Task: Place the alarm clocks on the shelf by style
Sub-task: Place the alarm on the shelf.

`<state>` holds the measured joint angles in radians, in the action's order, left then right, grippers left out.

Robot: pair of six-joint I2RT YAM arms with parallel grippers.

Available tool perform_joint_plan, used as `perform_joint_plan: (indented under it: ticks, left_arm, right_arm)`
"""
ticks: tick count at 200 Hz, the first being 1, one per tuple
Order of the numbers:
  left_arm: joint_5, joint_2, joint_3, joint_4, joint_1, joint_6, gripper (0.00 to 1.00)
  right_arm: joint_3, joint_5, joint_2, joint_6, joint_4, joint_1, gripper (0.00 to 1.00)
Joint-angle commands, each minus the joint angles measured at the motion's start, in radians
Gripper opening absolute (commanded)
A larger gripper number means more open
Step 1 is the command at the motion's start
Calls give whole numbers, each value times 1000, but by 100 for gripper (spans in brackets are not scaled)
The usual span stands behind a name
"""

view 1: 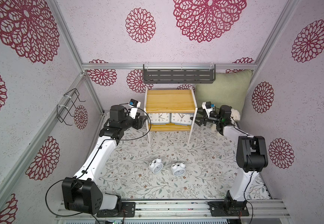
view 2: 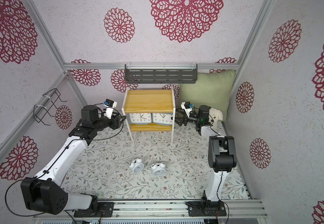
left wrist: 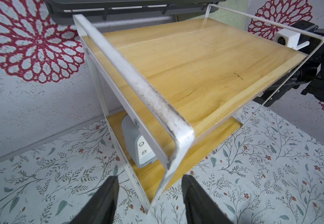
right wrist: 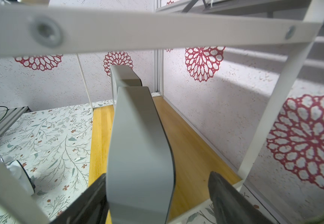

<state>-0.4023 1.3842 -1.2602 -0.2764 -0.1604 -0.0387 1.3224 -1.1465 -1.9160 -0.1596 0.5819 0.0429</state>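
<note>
The shelf (view 1: 170, 100) stands at the back of the table. Two grey alarm clocks (view 1: 159, 118) (view 1: 180, 118) sit side by side on its lower board in both top views. Two white twin-bell alarm clocks (view 1: 156, 165) (view 1: 178, 169) lie on the floral cloth in front. My left gripper (left wrist: 150, 179) is open just outside the shelf's left side frame (left wrist: 176, 139), holding nothing. My right gripper (right wrist: 157, 180) is open at the right side, straddling the near grey clock (right wrist: 139, 155). One of its fingers (right wrist: 215, 180) stands well apart from the clock.
A dark grey slotted wall rack (view 1: 178, 75) hangs just above the shelf. A black wire rack (view 1: 68, 105) is on the left wall. A green pillow (view 1: 223, 91) and a white plush dog (view 1: 235, 114) sit behind my right arm.
</note>
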Motion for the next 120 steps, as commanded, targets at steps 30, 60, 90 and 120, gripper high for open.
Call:
perform_joint_plan:
  ticks: [30, 60, 90, 120]
  left_arm:
    - [25, -53, 39, -25, 5, -21, 60]
    - [24, -60, 42, -30, 6, -21, 60]
    - [22, -68, 42, -38, 5, -23, 60]
    - [14, -71, 44, -39, 6, -23, 60]
  right_arm:
    - [-22, 55, 94, 8, 53, -17, 84]
    - [-21, 96, 100, -6, 36, -17, 84]
    - [-18, 120, 97, -28, 7, -15, 84]
    - [-20, 107, 99, -32, -2, -14, 84]
